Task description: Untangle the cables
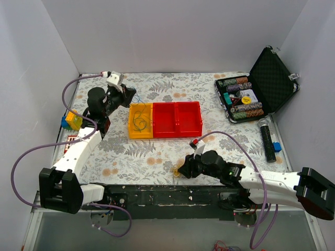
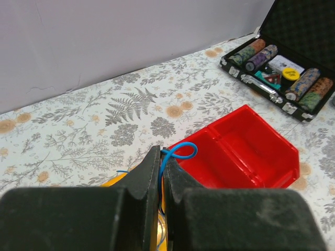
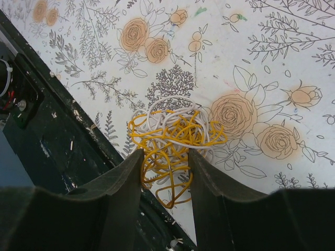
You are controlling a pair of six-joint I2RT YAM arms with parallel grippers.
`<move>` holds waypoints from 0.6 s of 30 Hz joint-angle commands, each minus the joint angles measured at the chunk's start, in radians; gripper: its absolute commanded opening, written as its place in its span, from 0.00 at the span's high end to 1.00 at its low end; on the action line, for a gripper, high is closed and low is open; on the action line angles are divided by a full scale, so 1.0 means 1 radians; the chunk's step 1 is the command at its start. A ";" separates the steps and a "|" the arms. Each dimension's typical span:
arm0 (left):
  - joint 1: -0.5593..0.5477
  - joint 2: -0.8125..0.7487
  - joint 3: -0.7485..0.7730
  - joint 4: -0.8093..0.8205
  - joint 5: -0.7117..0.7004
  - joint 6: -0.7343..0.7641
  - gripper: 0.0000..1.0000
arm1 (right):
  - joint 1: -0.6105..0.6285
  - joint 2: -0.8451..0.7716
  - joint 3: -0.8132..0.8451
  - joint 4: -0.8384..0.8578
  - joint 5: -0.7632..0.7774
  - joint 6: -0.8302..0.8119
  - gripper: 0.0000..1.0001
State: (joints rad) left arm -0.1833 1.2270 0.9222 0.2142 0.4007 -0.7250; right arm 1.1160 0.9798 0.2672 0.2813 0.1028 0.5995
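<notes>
A clump of yellow and whitish cables lies on the flowered cloth at the table's near edge. My right gripper has a finger on each side of its lower loops, which touch both inner faces and fill the gap. My left gripper is shut on a thin blue cable; its loop sticks out past the fingertips above the bins. In the top view that gripper hovers just behind the yellow bin, where thin green-blue cables lie.
Two joined red bins stand right of the yellow one. An open black case of poker chips sits at the back right, with a black cylinder below it. Coloured blocks lie at the left edge.
</notes>
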 commanded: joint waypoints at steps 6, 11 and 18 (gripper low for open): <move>0.005 0.121 -0.026 0.051 -0.114 0.239 1.00 | 0.007 -0.012 -0.006 -0.002 0.011 0.011 0.53; 0.007 0.141 -0.008 0.048 -0.073 0.248 1.00 | 0.007 -0.015 -0.009 -0.007 0.015 0.013 0.54; 0.007 0.149 -0.011 0.028 0.021 0.207 1.00 | 0.007 -0.003 -0.008 -0.002 0.015 0.016 0.54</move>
State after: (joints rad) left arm -0.1802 1.3907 0.9020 0.2401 0.3565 -0.5144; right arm 1.1160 0.9787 0.2649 0.2783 0.1028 0.6037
